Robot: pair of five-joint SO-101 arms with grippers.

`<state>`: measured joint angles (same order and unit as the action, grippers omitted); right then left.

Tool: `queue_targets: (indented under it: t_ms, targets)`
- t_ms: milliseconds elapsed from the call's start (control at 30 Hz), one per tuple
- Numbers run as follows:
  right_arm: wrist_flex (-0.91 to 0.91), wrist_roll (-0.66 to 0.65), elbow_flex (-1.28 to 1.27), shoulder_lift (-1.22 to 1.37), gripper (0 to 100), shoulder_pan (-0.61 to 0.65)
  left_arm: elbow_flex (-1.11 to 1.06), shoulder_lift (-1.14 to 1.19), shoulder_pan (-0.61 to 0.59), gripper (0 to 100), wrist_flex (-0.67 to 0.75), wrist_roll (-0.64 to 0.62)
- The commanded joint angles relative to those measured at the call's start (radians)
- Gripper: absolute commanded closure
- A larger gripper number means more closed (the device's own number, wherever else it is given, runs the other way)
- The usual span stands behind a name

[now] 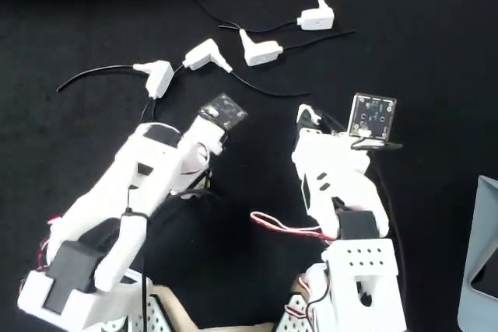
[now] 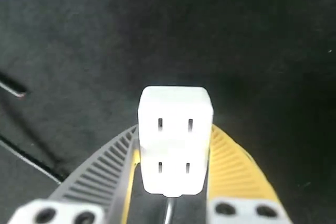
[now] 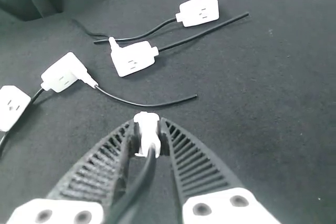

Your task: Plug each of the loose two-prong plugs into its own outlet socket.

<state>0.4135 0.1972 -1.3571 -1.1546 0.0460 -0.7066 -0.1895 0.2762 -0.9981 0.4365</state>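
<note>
1. The small white two-prong plug (image 3: 146, 136) is pinched in the right claw (image 3: 148, 125). The claw's ribbed black fingers are clenched on the plug's sides, and its black cord trails back between them.
2. The left claw (image 2: 175, 135) is grasping a white boxy outlet block (image 2: 175, 103) that shows two pairs of slots on its face. One grey ribbed finger and one yellow finger press against its flanks, with dark cloth beyond it.
3. Four more socket pieces lie loose on the black cloth-covered table (image 1: 436, 52) beyond both arms, each with a thin black lead:
   - the farthest white socket (image 1: 317, 16), off toward the back;
   - the middle white socket (image 1: 261, 50), nearer;
   - the angled white socket (image 1: 204, 55), just beside the middle one;
   - the leftmost white socket (image 1: 158, 75).
4. A loose black wire end (image 3: 157, 100) lies on the cloth just ahead of the held plug, between it and the sockets.
5. The white left arm (image 1: 140, 184) and white right arm (image 1: 342, 184) stand side by side, apart from each other. A grey panel (image 1: 482, 262) stands at the table's right edge.
</note>
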Motion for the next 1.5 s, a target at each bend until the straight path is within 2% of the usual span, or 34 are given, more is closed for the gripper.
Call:
queue_targets:
  t_ms: [0, 100, 200, 367, 500, 700, 967, 1133, 1467]
  targets:
    - [0.0, -0.011, 0.01, -0.012, 98.6, 0.014, -0.001, -0.063, -0.061, 74, -0.014, 0.006]
    - [0.025, -0.012, 0.018, -0.012, 98.6, 0.023, 0.039, -0.084, -0.128, 74, -0.034, 0.012]
    - [0.054, -0.04, 0.021, -0.012, 98.6, 0.083, 0.099, -0.161, -0.191, 73, -0.133, 0.051]
    - [0.106, -0.08, 0.022, -0.012, 98.6, 0.178, 0.096, -0.325, -0.22, 73, -0.236, 0.052]
    - [0.106, -0.143, 0.05, -0.01, 98.6, 0.219, 0.045, -0.474, -0.329, 74, -0.269, 0.048]
    - [0.213, -0.221, 0.177, 0.071, 98.6, 0.298, -0.22, -0.724, -0.533, 74, -0.141, -0.048]
    - [0.167, -0.232, 0.372, 0.412, 98.6, 0.462, -0.538, -0.967, -0.68, 74, 0.04, -0.112]
    - [0.17, -0.301, 0.479, 0.585, 98.6, 0.534, -0.633, -1.039, -0.71, 74, 0.057, -0.124]
    - [0.172, -0.425, 0.615, 0.8, 98.7, 0.552, -0.682, -1.079, -0.702, 74, 0.058, -0.161]
